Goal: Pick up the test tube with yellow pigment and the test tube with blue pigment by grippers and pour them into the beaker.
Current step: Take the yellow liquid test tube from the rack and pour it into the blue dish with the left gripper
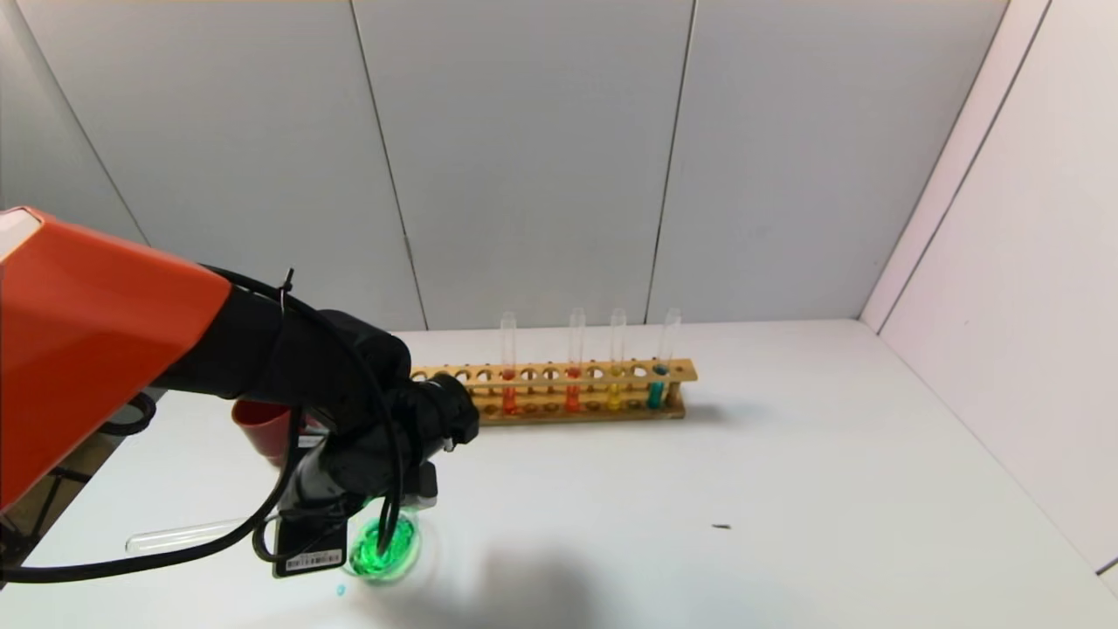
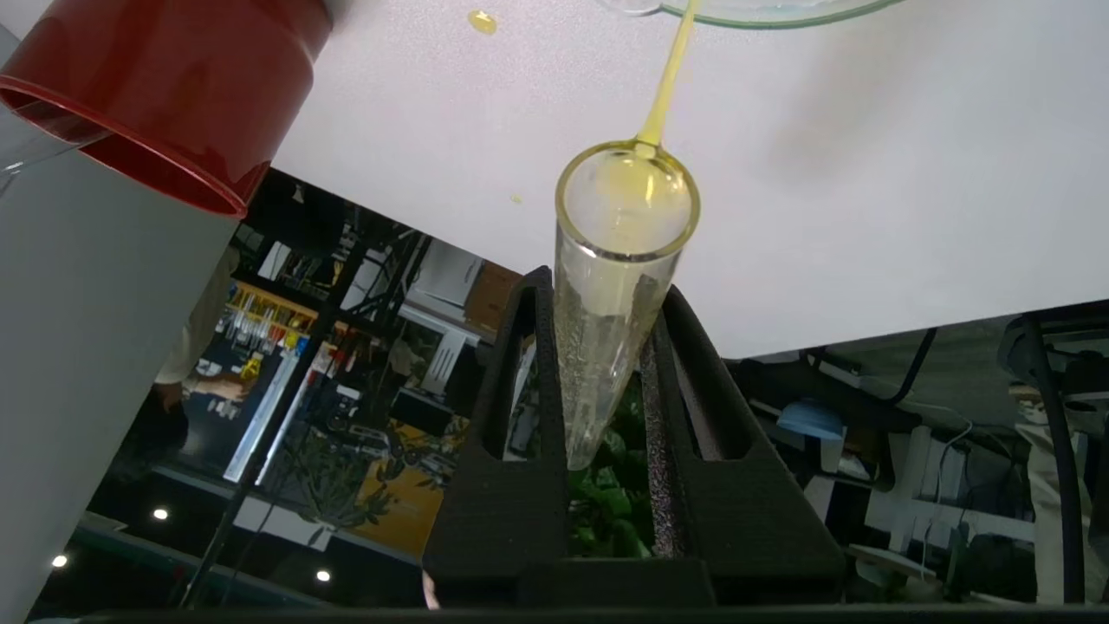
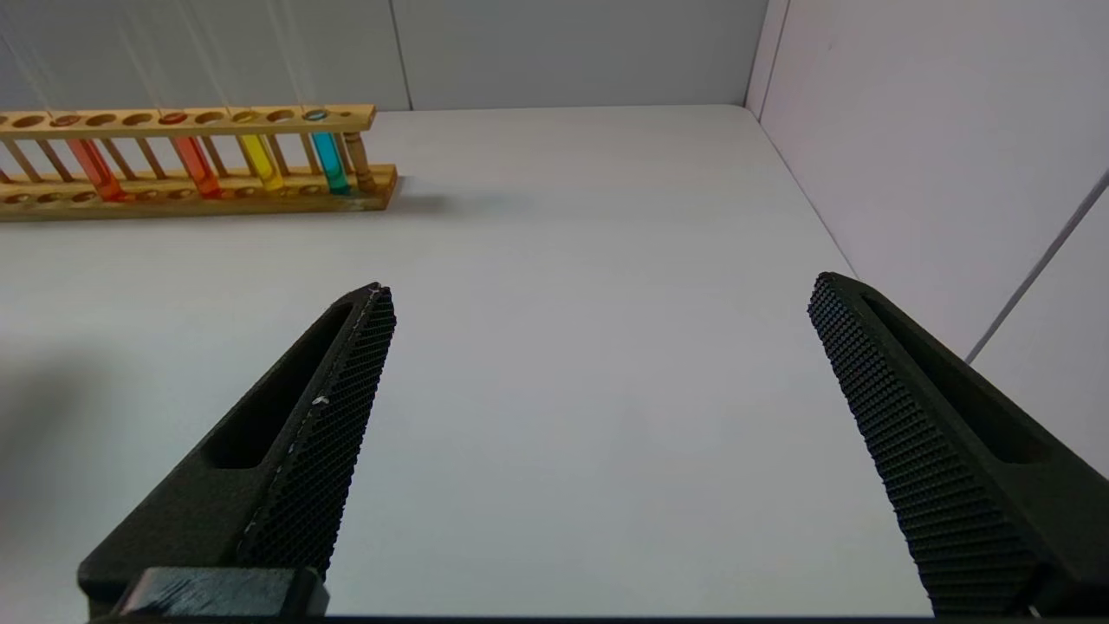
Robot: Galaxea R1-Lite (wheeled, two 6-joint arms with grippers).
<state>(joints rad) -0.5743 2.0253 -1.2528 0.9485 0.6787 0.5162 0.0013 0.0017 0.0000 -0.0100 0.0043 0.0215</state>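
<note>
The left arm hides the beaker's (image 1: 389,552) far rim in the head view.

A white table (image 1: 786,489) meets grey wall panels at its far edge and a white wall along its right edge. A wooden rack (image 1: 559,393) stands near the far edge. A dark red cup (image 1: 262,428) sits toward the left edge. Near the front-left corner are a glass tube (image 1: 175,535) held in the left pincer, the beaker (image 1: 384,550) of green liquid, and a small drop (image 1: 341,590). A dark speck (image 1: 721,527) lies toward the front right.

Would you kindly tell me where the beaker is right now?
In the head view the beaker stands at the table's near left, under the left pincer, in front of the red cup.
</note>
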